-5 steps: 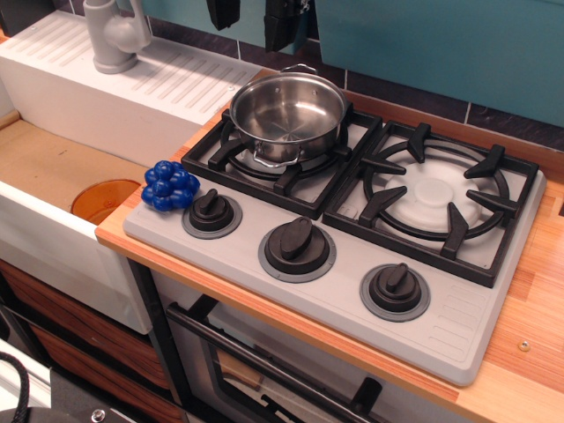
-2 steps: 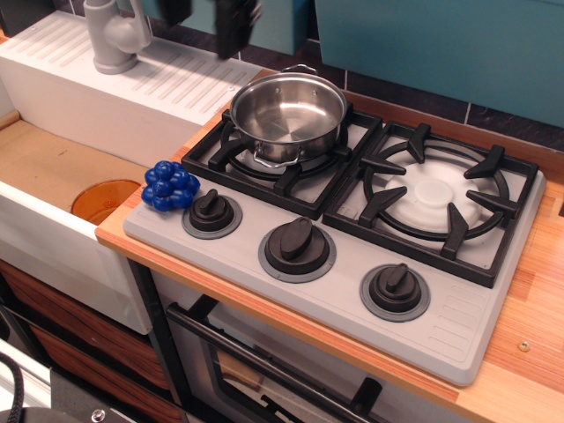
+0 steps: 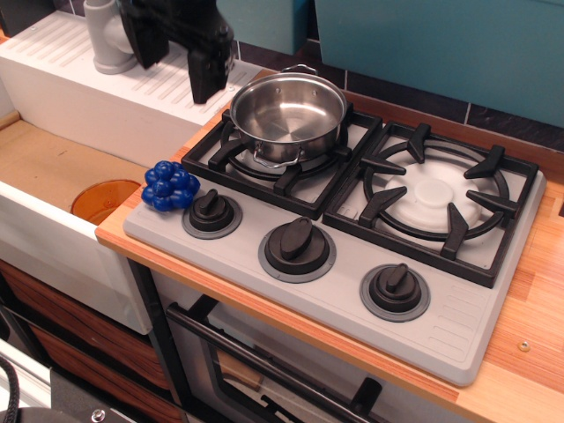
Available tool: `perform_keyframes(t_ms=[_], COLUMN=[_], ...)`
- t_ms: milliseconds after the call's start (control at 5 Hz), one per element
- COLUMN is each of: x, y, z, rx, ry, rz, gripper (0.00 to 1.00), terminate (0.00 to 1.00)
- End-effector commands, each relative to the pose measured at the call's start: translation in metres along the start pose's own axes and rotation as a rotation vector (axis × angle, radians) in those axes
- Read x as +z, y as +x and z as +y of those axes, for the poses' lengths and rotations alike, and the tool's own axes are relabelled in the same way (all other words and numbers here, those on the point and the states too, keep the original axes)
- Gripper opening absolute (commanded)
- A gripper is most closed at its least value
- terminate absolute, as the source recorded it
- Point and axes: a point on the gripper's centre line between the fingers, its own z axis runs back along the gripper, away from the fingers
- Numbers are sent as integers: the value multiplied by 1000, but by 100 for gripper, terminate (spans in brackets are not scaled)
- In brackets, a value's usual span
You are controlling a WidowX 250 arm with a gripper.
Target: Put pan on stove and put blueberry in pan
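The pan point(image 3: 287, 115), a shiny steel pot with two loop handles, stands empty on the left burner grate of the light grey stove point(image 3: 352, 291). The blueberry point(image 3: 170, 186), a cluster of deep-blue balls, lies on the stove's front left corner beside the left knob point(image 3: 211, 211). My black gripper point(image 3: 174, 55) hangs at the top left, above the white drainboard, up and behind the blueberry and left of the pan. Its two fingers point(image 3: 205, 75) stand apart with nothing between them.
A white sink unit point(image 3: 106, 97) with a grey tap point(image 3: 110, 35) lies to the left, an orange disc point(image 3: 101, 199) in its basin. The right burner grate point(image 3: 436, 198) is bare. Two more knobs point(image 3: 297, 245) sit along the stove front. A teal wall stands behind.
My gripper has moved left and down from the top edge above the pan to over the drainboard. The pan and blueberry have not moved.
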Motion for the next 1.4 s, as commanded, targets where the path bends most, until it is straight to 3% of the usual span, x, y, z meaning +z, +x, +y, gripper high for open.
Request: perform_keyframes(t_ms=[0,800,1200], x=[-3,-55,-76], y=[-4,-26,-37], z=[-2,4,7], rx=[6,28,45], ry=[31,-13,-36], rz=[-78,-128,-119], gripper=[100,100,100], terminate=[0,0,0])
